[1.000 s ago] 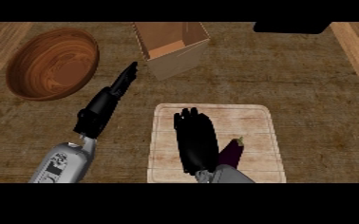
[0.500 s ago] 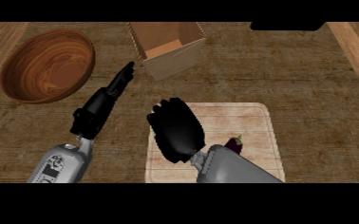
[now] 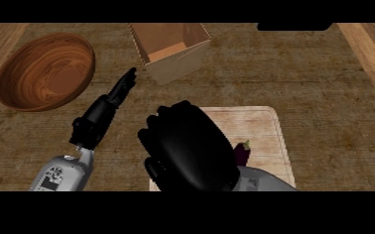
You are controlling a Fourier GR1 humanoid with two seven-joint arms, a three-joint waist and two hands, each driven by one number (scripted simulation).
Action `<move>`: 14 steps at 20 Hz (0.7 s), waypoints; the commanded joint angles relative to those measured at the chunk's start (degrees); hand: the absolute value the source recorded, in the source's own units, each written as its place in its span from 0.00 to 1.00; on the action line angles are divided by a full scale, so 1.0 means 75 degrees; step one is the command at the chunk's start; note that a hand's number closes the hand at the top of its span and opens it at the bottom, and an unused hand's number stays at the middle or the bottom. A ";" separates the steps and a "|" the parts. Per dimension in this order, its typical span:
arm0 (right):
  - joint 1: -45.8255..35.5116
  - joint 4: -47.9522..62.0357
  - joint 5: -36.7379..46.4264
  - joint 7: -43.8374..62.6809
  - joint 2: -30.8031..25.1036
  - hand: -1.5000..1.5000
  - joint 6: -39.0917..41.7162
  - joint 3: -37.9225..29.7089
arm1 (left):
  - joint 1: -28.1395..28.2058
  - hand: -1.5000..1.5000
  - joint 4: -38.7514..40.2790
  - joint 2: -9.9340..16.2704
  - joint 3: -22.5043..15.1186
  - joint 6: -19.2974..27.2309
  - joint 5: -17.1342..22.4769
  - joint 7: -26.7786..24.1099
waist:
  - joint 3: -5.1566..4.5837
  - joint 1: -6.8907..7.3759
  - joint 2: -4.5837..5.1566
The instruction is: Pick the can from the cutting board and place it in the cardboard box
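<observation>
The brown wooden desk (image 3: 293, 84) fills the whole view. It is the biggest thing here.

Next in size is the round wooden bowl (image 3: 45, 72), at the far left of the desk.

Then comes the pale cutting board (image 3: 262, 129), low and a bit to the right. Its left part is hidden under the right robot hand (image 3: 189, 148). This big black robot hand is over the left half of the board, with its back turned up and its fingers bent under. I cannot see the can anywhere. It may be under that hand, but I cannot tell. So I also cannot tell if the hand is holding something.

The cardboard box (image 3: 176, 52) stands up past the board, near the top middle. Its top is open and it is turned at a slant. There is bare desk between the box and the board, and more bare desk to the right of the box.

The left robot hand (image 3: 121, 89) is thin and points its straight fingers up toward the box's left corner. It holds nothing. It lies between the bowl and the board, apart from both.

The smallest thing is a dark purple eggplant (image 3: 243, 151). It lies on the board, just beside the right robot hand.
</observation>
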 commanded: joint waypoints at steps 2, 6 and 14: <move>-0.0240 -0.1341 -0.0169 0.0979 0.0433 1.00 0.0554 -0.0521 | -0.0204 0.50 0.0243 0.0005 0.0261 -0.0202 0.0056 -0.0020 | -0.0003 -0.0023 0.0004; -0.0710 -0.1567 -0.0926 0.2011 0.0446 1.00 0.0415 -0.0746 | 0.0180 0.50 -0.0030 -0.0004 0.0208 -0.0264 -0.0078 -0.0143 | -0.0005 0.0066 0.0004; -0.1618 -0.0304 -0.0602 0.1480 0.0453 1.00 0.0492 -0.2245 | -0.0170 0.50 0.0055 -0.0439 0.0259 -0.0185 -0.0368 0.0306 | -0.0001 0.0049 0.0021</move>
